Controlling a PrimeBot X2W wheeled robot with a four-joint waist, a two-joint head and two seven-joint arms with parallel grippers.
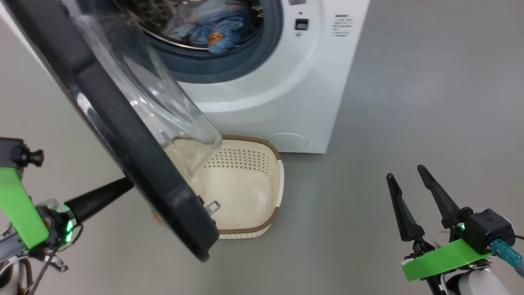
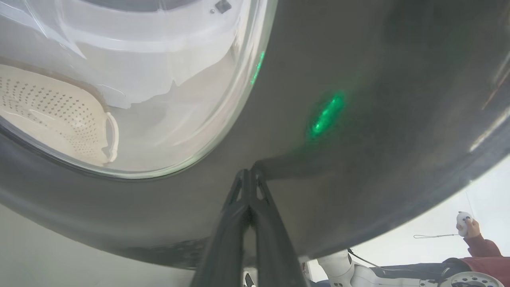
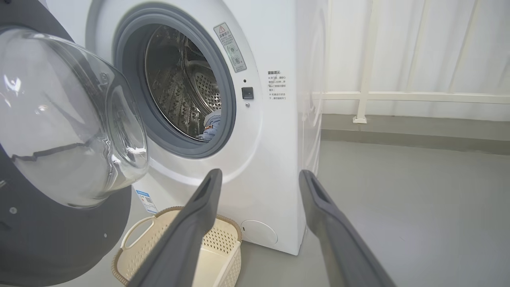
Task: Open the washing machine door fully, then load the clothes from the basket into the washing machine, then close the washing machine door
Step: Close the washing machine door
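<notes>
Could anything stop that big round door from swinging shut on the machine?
Nothing visible does. The clothes lie inside the drum, and the empty basket sits on the floor, apparently below the washing machine door. The left gripper's fingers rest on its outer side.

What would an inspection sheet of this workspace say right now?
Surface: grey floor.
Job's things: door partly open; clothes inside the washing machine; basket empty, in front of it.
Clutter: nothing seen.
Grippers: left gripper shut, tips at the door's outer face; right gripper open above the floor.
Cables: teal plug lead at right wrist; thin cord.
Surroundings: white curtain, rail; a person's hand holding a small white device.
</notes>
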